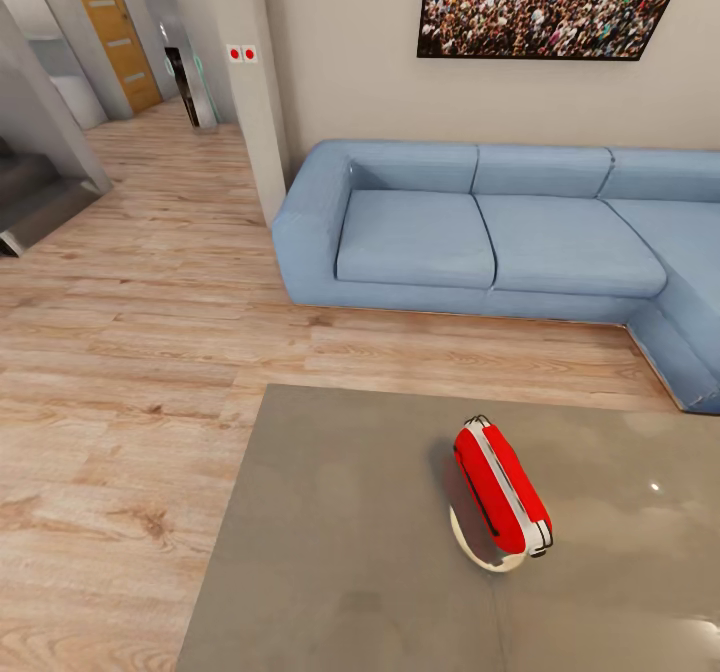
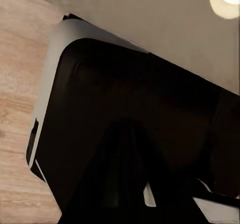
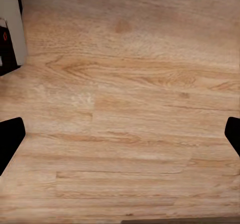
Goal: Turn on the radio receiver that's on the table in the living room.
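One radio receiver [image 1: 500,492] sits on the table [image 1: 330,552] in the living room, standing upright toward the middle of the tabletop's visible part, well in from the left edge and the far edge. Its red body with white trim points diagonally, and its broad cream band [image 1: 470,547] curves against the grey surface below it. Bare tabletop surrounds it on every side.

Beyond the far edge, a strip of light plank floor [image 1: 130,352] separates the table from one blue sectional sofa [image 1: 500,232], which shows three back cushions and turns a corner at the right. One framed crowd picture [image 1: 550,2] hangs above it. To the left, open floor runs past a wall corner carrying two red switches [image 1: 241,53] toward one wooden door [image 1: 105,22].

The right gripper [image 3: 120,134] hangs over bare floor, fingertips [image 3: 10,139] spread wide at opposite sides, nothing between them. In the left wrist view, dark robot bodywork [image 2: 125,134] fills the foreground; the left gripper's state cannot be told.
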{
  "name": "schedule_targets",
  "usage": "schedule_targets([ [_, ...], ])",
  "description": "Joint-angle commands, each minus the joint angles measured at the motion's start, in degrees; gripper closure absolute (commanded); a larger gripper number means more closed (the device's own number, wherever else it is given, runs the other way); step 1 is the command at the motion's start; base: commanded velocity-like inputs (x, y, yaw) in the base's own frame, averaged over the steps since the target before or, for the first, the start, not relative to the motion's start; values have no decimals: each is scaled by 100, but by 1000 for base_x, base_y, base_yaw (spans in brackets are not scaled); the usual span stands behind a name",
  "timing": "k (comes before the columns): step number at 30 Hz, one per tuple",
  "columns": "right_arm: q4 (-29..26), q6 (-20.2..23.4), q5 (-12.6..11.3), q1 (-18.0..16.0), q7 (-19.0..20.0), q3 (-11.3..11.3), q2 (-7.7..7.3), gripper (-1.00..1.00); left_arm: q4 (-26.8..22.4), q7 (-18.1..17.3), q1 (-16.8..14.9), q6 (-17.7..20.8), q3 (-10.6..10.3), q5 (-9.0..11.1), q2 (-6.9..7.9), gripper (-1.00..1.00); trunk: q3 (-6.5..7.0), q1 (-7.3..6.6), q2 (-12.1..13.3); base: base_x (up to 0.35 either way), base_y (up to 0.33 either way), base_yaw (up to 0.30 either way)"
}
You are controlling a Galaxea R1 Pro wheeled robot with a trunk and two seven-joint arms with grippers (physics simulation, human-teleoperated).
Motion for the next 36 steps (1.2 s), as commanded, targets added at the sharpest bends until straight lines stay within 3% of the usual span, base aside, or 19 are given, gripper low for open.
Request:
schedule_targets([
  [1,59,32,10,8,-24,1,17,-100,49,2,42,-33,5,-89,-79,100,0,0,0,0,0,0],
  [5,243,88,25,23,-92,9,135,-100,111,38,188,-80,5,-345,-325,100,0,0,0,0,0,0],
  [7,337,128,32,38,-190,28,274,-100,126,50,227,-89,5,-415,-435,100,0,0,0,0,0,0],
  [9,422,190,117,69,-411,44,538,-100,136,62,283,-94,5,-459,-555,100,0,0,0,0,0,0],
  [13,485,235,336,87,-678,53,858,-100,141,68,354,-97,5,-482,-639,100,0,0,0,0,0,0],
  [16,506,317,408,91,-777,55,990,-100,142,70,372,-98,5,-488,-664,100,0,0,0,0,0,0],
  [27,808,543,448,93,-1201,65,1064,-100,142,71,381,-98,5,-490,-697,100,0,0,0,0,0,0],
  [36,875,497,458,93,-1278,90,1060,-100,142,70,382,-98,5,-490,-698,100,0,0,0,0,0,0],
])
